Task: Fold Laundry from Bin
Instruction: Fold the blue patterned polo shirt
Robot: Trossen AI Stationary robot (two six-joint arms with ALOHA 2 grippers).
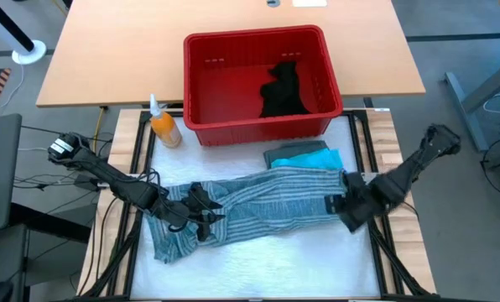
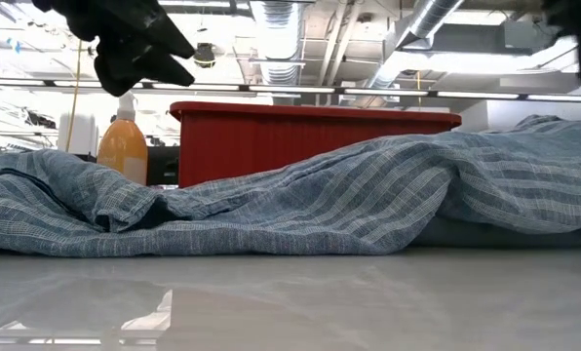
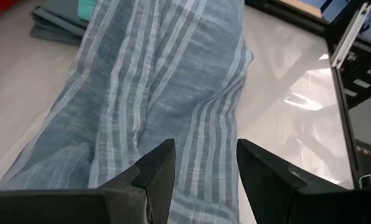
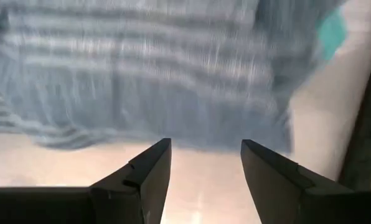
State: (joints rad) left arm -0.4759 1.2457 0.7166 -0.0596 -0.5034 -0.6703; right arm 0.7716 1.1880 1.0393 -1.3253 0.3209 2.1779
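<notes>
A blue-grey striped shirt [image 1: 250, 205] lies crumpled across the white table top, its right part raised and resting against a folded grey-green and turquoise pile [image 1: 304, 156]. The red bin [image 1: 201, 84] stands behind it with a black garment [image 1: 282, 91] inside. My left gripper [image 3: 204, 149] hangs open above the shirt's left part, clear of the cloth in the low view [image 2: 135, 49]. My right gripper [image 4: 204, 146] is open above the table at the shirt's right end [image 1: 348, 214]. Neither has anything between its fingers.
An orange bottle [image 1: 163, 126] stands left of the bin's near corner. Black frame rails [image 1: 137, 168] run along both sides of the white surface. Bare table shows in front of the shirt [image 1: 267, 268].
</notes>
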